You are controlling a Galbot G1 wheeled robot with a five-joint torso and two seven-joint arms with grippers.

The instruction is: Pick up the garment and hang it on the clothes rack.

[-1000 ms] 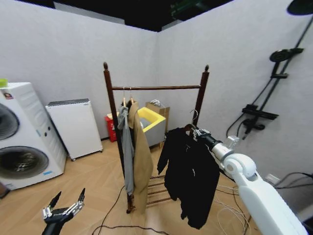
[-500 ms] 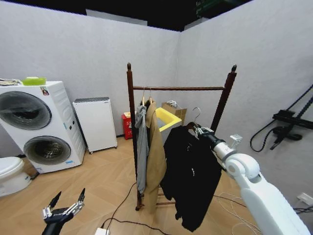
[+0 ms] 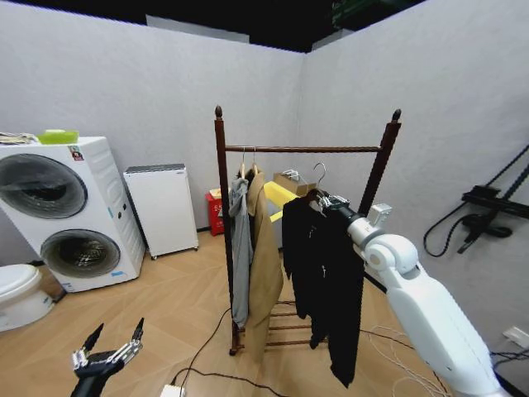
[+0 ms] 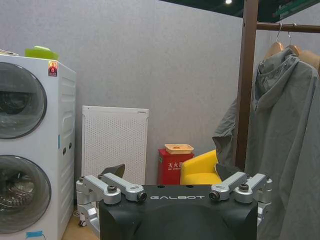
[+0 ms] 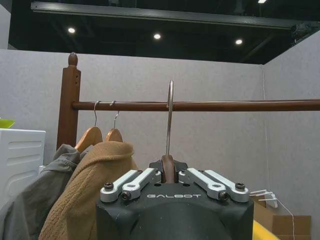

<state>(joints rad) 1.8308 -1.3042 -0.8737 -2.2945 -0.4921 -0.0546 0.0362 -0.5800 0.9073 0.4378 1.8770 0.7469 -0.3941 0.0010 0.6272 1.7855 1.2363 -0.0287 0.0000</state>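
The right gripper [image 3: 318, 201] is clamped on the neck of a wooden hanger, holding the garment [image 3: 324, 273] up just short of the clothes rack [image 3: 306, 150]. The metal hook [image 3: 318, 171] rises toward the horizontal bar, and whether it touches the bar cannot be made out; from the right wrist view the hook [image 5: 170, 120] crosses the bar's line. The black garment hangs full length from the hanger, and its folds hide part of the rack's far post and the slatted low shelf. At the bar's other end, beside the near post, a grey hooded jacket [image 3: 240, 248] and a long tan coat [image 3: 264, 269] hang close together on their own hangers. The left gripper [image 3: 107, 356] hangs low over the wooden floor with its fingers spread wide. A washing machine [image 3: 62, 215] and a white cabinet [image 3: 157, 208] stand along the wall, and a dark cable [image 3: 202, 364] trails across the floor by the rack's foot. A yellow bin [image 3: 277, 194] sits partly hidden behind the rack.
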